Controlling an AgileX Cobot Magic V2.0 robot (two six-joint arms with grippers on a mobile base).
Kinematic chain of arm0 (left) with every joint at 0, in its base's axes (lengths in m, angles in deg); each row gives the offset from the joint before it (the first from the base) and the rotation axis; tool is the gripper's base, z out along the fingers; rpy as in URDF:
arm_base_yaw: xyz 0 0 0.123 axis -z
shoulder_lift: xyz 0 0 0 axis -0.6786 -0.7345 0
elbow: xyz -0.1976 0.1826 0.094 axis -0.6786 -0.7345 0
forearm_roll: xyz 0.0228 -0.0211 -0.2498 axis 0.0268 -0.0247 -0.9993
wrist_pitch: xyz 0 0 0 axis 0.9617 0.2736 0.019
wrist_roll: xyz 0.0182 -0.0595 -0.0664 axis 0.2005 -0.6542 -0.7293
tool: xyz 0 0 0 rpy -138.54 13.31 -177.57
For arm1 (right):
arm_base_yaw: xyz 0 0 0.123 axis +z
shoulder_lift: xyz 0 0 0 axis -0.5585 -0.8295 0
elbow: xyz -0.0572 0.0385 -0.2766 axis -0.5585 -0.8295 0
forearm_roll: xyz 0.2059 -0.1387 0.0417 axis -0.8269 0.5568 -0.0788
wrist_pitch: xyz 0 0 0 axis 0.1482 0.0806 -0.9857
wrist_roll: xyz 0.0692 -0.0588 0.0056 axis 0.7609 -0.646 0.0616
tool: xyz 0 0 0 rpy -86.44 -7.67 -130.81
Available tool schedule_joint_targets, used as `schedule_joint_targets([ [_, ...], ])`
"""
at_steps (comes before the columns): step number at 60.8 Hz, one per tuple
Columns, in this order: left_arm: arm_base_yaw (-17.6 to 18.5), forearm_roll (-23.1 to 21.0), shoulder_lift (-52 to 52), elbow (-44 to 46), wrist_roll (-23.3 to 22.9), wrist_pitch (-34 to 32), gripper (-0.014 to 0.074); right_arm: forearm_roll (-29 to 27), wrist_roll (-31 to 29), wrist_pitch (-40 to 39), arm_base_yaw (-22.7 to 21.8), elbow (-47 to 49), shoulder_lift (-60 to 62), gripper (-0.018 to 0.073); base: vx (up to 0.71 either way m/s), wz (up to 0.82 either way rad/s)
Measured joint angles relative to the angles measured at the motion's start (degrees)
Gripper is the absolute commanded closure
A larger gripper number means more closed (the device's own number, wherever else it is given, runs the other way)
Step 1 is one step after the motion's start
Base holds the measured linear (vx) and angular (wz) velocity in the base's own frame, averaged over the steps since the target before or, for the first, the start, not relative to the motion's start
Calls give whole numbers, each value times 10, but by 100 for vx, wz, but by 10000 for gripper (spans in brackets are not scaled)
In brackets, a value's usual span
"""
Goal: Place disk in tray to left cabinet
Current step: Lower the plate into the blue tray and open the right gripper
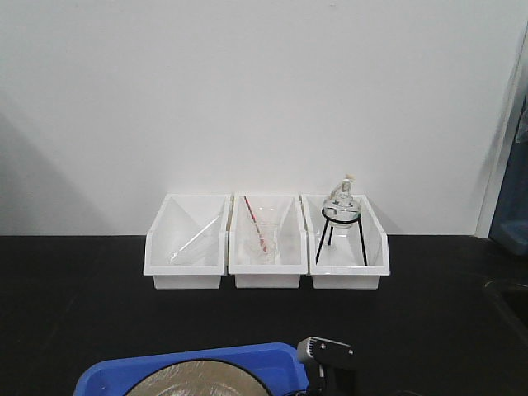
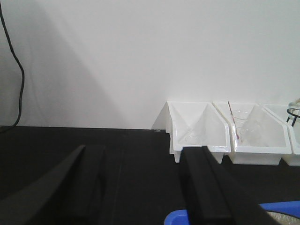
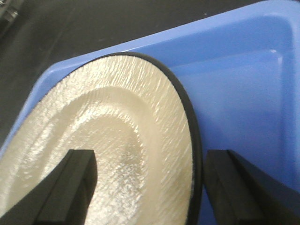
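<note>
The disk (image 3: 117, 140), glossy tan with a thin black rim, lies flat in the blue tray (image 3: 243, 93). My right gripper (image 3: 150, 159) is open and straddles the disk's right rim. One finger is over the disk's face, the other over the bare tray floor, and I cannot tell whether either touches. In the front view the tray (image 1: 206, 359) and disk (image 1: 198, 381) sit at the bottom edge on the black bench. My left gripper (image 2: 143, 151) is open and empty over the bench, with a tray corner (image 2: 176, 219) beside its right finger. The cabinet is out of view.
Three white bins (image 1: 266, 247) stand in a row against the white wall; they hold glassware, and the right one has a flask on a black tripod (image 1: 341, 219). A black cable (image 2: 18, 75) hangs at the left. A sink edge (image 1: 507, 293) shows at the right.
</note>
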Motion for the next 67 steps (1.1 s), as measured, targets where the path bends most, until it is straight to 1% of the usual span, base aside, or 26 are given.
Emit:
schedule_joint_targets([
  [15, 0, 0, 0, 0, 0, 0, 115, -2, -85, 160, 0, -2, 66, 19, 0, 0],
  [23, 0, 0, 0, 0, 0, 0, 115, -2, -103, 235, 0, 0, 116, 19, 0, 0],
  [27, 0, 0, -1, 0, 0, 0, 115, -2, -105, 311, 0, 14, 140, 19, 0, 0],
  [32, 0, 0, -6, 0, 0, 8, 115, -3, -106, 436, 0, 47, 157, 19, 0, 0],
  [38, 0, 0, -27, 0, 0, 38, 115, -5, -106, 530, 0, 82, 163, 19, 0, 0],
  [42, 0, -4, -51, 0, 0, 63, 115, -4, -106, 539, 0, 95, 163, 19, 0, 0],
  [46, 0, -16, -81, 0, 0, 83, 115, 2, -109, 528, 0, 99, 163, 21, 0, 0],
  [52, 0, -47, -130, 0, 0, 94, 115, 9, -112, 518, 0, 100, 160, 35, 0, 0],
  [57, 0, -72, -169, 0, 0, 107, 115, 4, -116, 529, -10, 102, 150, 62, 0, 0],
  [62, 0, -94, -214, 8, 1, 139, 115, -29, -137, 555, -38, 106, 137, 96, 0, 0],
  [67, 0, -109, -252, 29, 10, 165, 115, -96, -193, 561, -76, 118, 129, 128, 0, 0],
])
